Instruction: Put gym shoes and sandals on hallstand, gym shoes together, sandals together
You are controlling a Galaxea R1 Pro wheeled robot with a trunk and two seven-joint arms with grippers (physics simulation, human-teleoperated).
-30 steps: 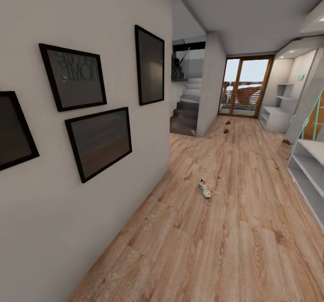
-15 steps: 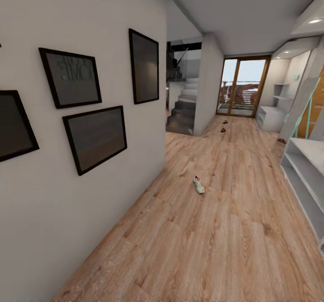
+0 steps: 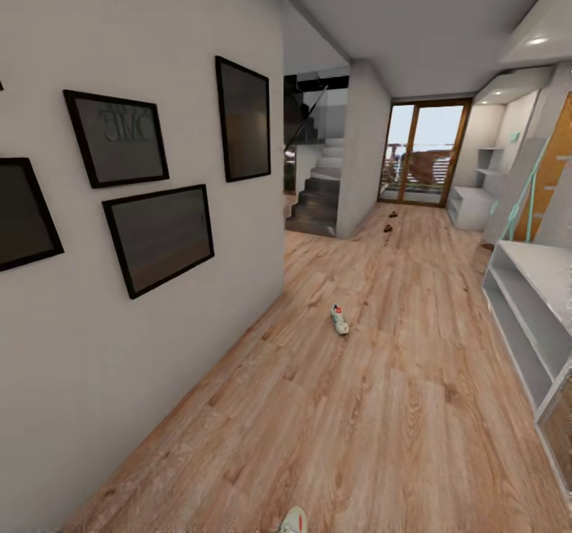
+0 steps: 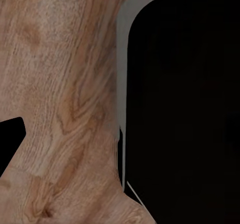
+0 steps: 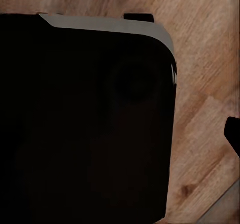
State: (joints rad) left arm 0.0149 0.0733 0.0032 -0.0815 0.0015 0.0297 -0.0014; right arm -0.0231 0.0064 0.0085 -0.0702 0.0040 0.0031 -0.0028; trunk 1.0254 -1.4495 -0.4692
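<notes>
Head view: long corridor, wood-plank floor (image 3: 381, 406). One cream-white gym shoe (image 3: 339, 319) lies mid-floor, well away from the walls. Toe of a second gym shoe (image 3: 293, 521) shows at the view's bottom edge, close to the robot. Two small brown sandals (image 3: 389, 222) sit far down the corridor near the glass door (image 3: 419, 154), one just behind the other. White hallstand (image 3: 470, 204) with wall shelves above stands far right, beside that door. A similar low white shelf unit (image 3: 524, 310) is nearer on the right. Black picture frames (image 3: 159, 235) hang on the left wall; a staircase (image 3: 318, 195) beyond.

Wrist views: dark rounded robot body over wood planks. Cannot tell whether either gripper is released or clenched.
</notes>
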